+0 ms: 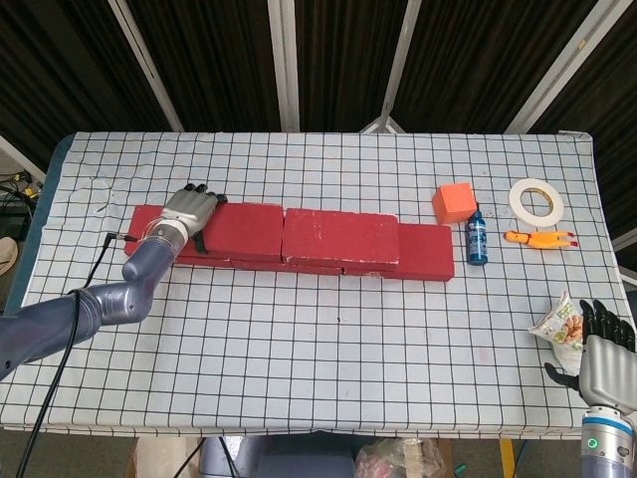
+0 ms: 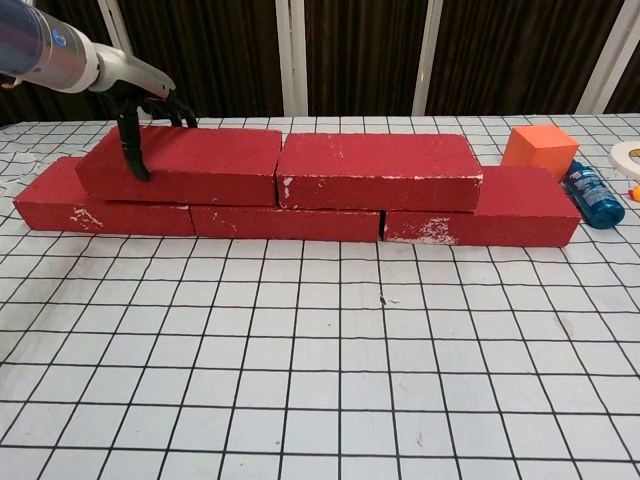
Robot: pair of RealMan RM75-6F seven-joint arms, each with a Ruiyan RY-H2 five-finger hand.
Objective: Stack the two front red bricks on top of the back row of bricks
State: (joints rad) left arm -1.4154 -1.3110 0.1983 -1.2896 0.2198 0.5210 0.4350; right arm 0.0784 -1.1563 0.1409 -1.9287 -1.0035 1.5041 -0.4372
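Observation:
Two red bricks lie on top of the back row. My left hand grips the left end of the upper left brick, thumb down its front face and fingers over its back edge. That brick's right end meets the upper right brick. From the head view, the left hand covers the left end of the upper left brick, beside the upper right brick. The back row sticks out at both ends. My right hand hovers at the table's front right corner and holds nothing.
An orange cube, a small blue bottle, a roll of white tape and an orange toy sit right of the bricks. A snack packet lies just left of the right hand.

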